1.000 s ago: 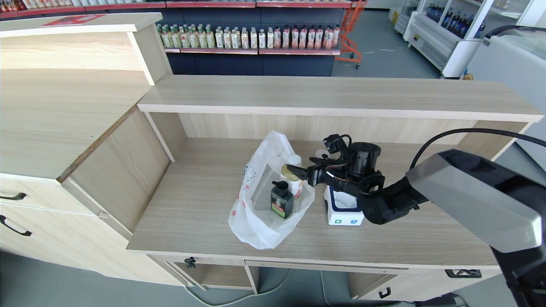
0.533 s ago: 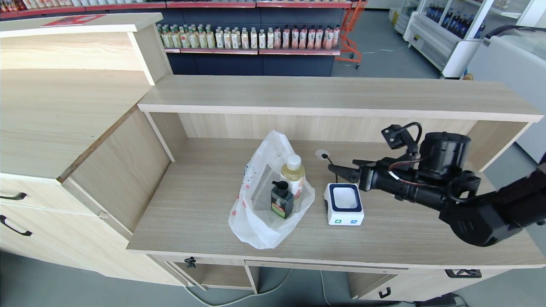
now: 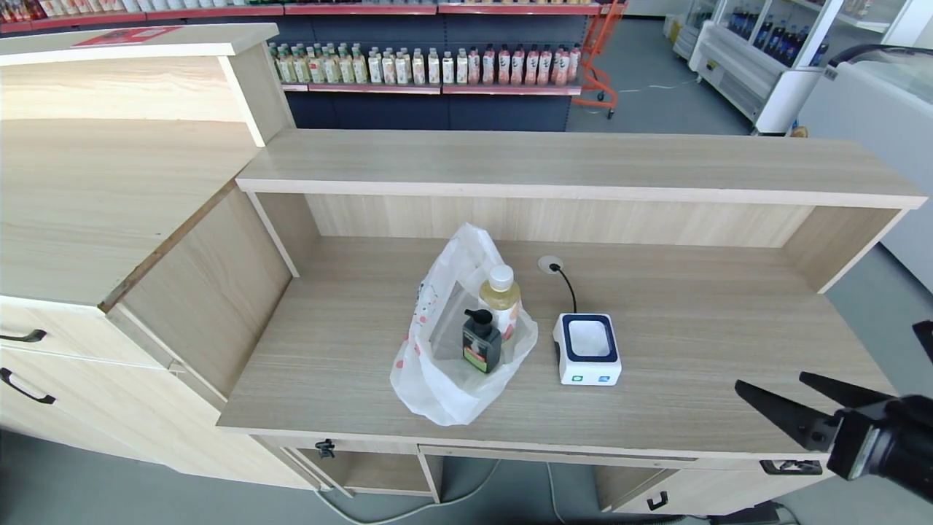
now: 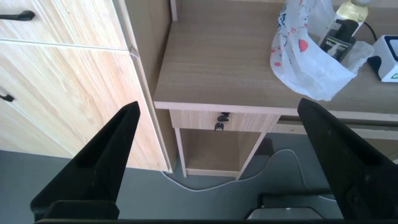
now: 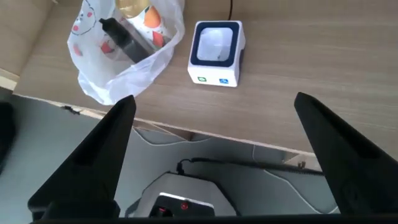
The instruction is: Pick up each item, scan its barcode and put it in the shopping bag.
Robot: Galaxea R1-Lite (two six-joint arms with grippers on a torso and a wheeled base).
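standing in one shopping bag (image 3: 426, 383): one pump bottle (image 3: 482, 348), one drink bottle (image 3: 500, 295).

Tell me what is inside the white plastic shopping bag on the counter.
Two items stand inside the white plastic shopping bag: a black pump bottle and, behind it, a white-capped bottle of yellow liquid. Anything lower in the bag is hidden by its crumpled plastic.

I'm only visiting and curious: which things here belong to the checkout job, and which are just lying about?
Part of the job: shopping bag, holding the drink bottle and pump bottle; barcode scanner beside it; right tool, open, near the counter's front edge.

Just lying about: shelf of bottled drinks, orange trolley, glass-door coolers, all behind the counter.
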